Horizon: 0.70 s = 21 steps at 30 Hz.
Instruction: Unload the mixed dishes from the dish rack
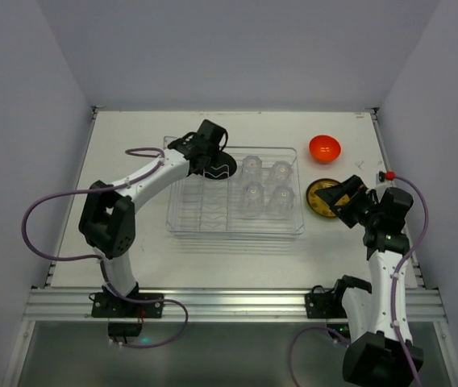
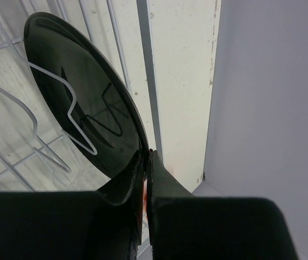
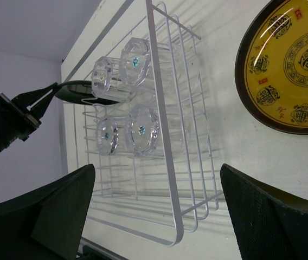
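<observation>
Now, left claw [image 2: 146,158] clamped on black plate [image 2: 83,92], four tumblers [image 1: 253,193] beside, right claw [image 3: 158,169] apart

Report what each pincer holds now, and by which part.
The left pincer is shut on the black plate, pinching its rim. The right pincer is open and holds nothing.

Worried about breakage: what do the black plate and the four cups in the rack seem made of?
The black plate is glossy and mirrors the rack wire: glazed ceramic or hard plastic, can't tell which. The cups are clear with thick bases: glass or acrylic.
</observation>
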Motion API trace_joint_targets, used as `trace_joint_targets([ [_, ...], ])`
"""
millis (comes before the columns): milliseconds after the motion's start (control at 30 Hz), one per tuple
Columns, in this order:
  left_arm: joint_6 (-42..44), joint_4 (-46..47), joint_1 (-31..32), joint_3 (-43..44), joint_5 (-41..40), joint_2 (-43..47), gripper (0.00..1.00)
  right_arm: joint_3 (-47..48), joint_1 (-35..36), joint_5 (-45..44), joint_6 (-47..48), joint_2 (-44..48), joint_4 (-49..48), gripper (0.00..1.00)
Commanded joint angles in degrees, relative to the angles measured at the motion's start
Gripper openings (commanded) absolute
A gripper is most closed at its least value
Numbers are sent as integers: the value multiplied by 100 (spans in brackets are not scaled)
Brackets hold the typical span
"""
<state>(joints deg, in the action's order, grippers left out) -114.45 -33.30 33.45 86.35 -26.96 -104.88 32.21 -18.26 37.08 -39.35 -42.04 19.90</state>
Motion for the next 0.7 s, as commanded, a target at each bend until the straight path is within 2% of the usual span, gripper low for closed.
trace_joint_targets([
  [0,-534,-274,74,-56,-644,372,0,277,7,150,95,-6,-30,99],
  [300,-578,139,293,-399,-933,793,0,295,7,168,130,-32,-21,99],
  [667,-157,790,768,-610,-2075,1391,0,400,7,98,209,-50,93,99],
])
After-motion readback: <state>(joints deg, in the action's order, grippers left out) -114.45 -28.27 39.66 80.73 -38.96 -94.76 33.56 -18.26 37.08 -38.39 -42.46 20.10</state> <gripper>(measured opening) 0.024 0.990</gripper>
